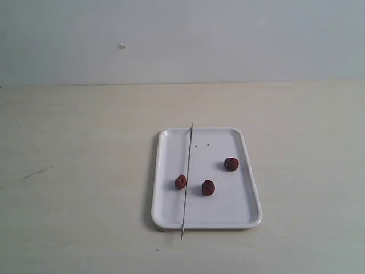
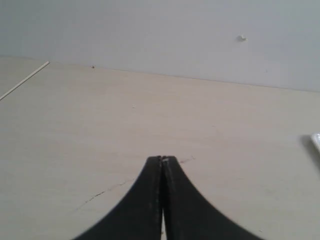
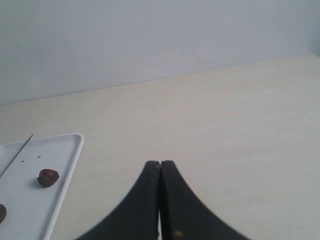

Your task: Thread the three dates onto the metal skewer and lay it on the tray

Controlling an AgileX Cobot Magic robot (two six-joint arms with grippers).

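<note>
White tray [image 1: 228, 211] holds the three dates [image 1: 208, 188] and the metal skewer [image 1: 187, 177]; only the exterior view shows all of it. The right gripper [image 3: 160, 164], fingers pressed together, has the tray off to one side, one date cut off. The left gripper [image 2: 161, 161], fingers together too, sees only a tray edge.

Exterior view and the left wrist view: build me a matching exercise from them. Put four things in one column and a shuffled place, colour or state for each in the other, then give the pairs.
Column one
1. metal skewer
2. tray
3. leftmost date
4. left gripper

Column two
A. shut, holding nothing
B. white, with rounded corners
C. sticks out past the tray's rim at both ends
D. dark red-brown, right beside the metal skewer

Pairs: 1-C, 2-B, 3-D, 4-A
</note>
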